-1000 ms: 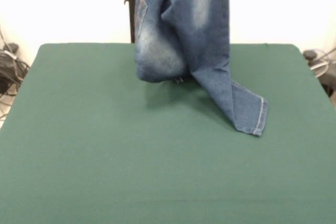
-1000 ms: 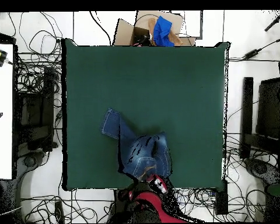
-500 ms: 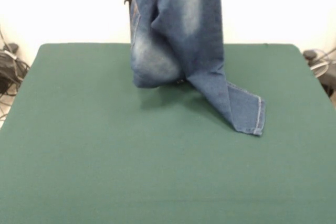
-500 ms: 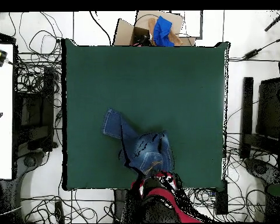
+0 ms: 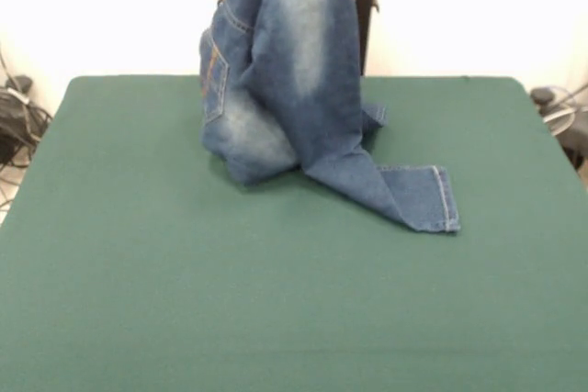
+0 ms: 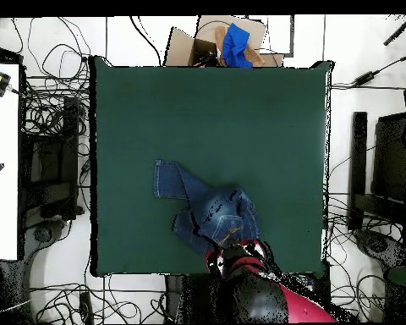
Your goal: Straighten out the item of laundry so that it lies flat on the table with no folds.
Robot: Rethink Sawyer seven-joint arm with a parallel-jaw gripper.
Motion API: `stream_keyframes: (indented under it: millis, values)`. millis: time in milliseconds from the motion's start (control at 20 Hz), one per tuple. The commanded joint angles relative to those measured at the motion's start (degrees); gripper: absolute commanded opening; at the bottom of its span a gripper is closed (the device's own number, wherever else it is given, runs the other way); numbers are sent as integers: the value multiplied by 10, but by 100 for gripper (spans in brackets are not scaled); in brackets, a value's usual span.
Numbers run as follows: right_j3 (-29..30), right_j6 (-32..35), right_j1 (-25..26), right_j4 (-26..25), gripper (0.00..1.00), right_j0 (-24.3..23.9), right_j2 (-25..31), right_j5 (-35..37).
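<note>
Top of jeans (image 5: pixel 285 71) cut off by picture's top edge in front view. My gripper there, above edge; my fingers closed on jeans. In overhead view, my arm (image 6: pixel 257 296) covers near end of jeans (image 6: pixel 215 216). Jeans bunched up, so inner folds and second leg mostly hidden. Blue thing (image 6: pixel 235 44) past table's (image 6: pixel 240 110) far edge too small to tell.

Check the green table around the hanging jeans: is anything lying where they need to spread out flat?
Nothing visible does. The table is bare around the jeans, which hang from above with one leg's hem already resting on the cloth.
</note>
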Motion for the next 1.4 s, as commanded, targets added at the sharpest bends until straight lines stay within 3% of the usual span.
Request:
stream_keyframes:
  millis: [50,250,650,1000,1400]
  values:
    - [-126,19,211,-125,0,4,27,-58]
    - [-208,17,341,-166,0,6,18,-89]
    - [-307,41,432,-215,0,35,33,-92]
    - [-348,80,475,-229,0,59,10,-116]
    - [-326,69,485,-224,0,9,37,-134]
